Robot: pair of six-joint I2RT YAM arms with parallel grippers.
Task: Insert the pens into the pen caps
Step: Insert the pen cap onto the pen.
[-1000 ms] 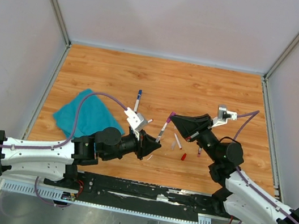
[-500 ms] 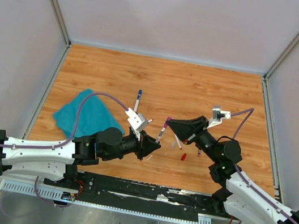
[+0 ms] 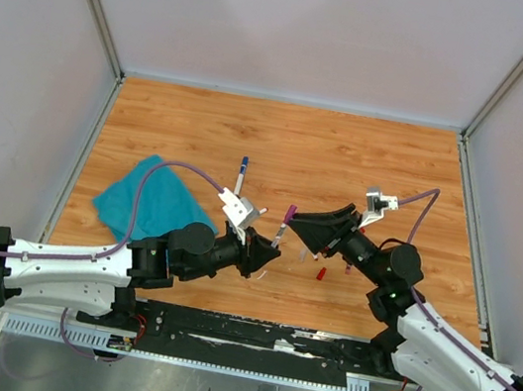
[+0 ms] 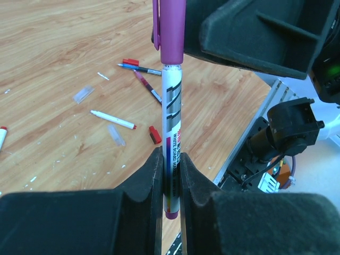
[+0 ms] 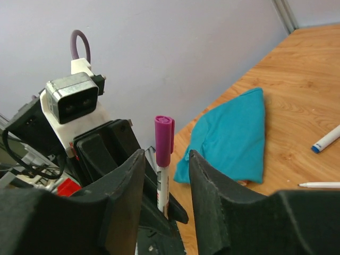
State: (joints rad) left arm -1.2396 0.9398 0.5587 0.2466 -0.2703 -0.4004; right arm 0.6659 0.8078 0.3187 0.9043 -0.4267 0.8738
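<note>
Purple cap sits on the white pen, which stands upright above the worktop, its lower end pinched tight in the left claw. The right claw stands partly open, its fingers either side of the cap, a gap showing on each side.

A pen wearing a purple cap stands upright between the parted fingers of the right gripper, a gap on either side. Behind sits the other arm's camera. A teal cloth lies on the wooden table, with a blue-tipped pen and a white pen to its right.
</note>
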